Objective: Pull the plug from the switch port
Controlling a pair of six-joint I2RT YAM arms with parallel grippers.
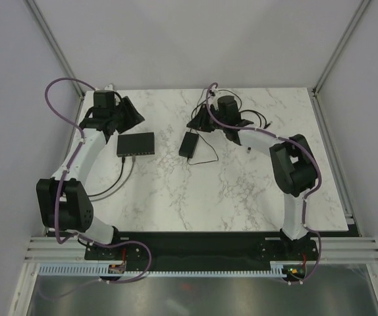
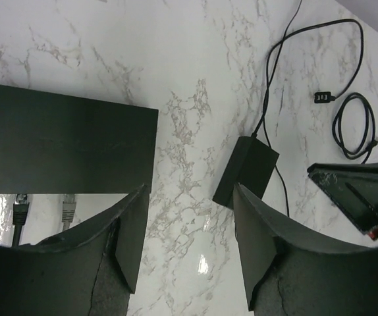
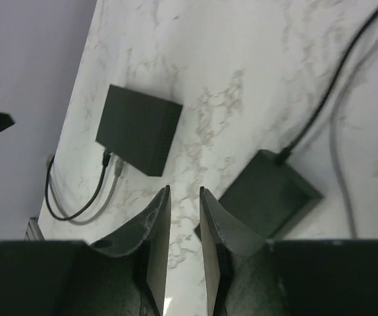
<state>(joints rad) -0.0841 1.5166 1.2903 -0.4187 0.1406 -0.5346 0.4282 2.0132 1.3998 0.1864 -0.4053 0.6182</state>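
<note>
Left wrist view: plain black switch (image 2: pixel 70 141); two plugs (image 2: pixel 69 209) seated.

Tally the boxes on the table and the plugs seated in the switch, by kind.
switch: 1
power adapter: 1
plugs seated in the switch: 2 (black plug, grey plug)
Total: 4

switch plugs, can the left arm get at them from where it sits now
Probably yes. The left end effector hangs open beside the switch. The black plug and grey plug on its edge lie exposed, with nothing between them and the fingers. It would likely need to shift sideways.
</note>
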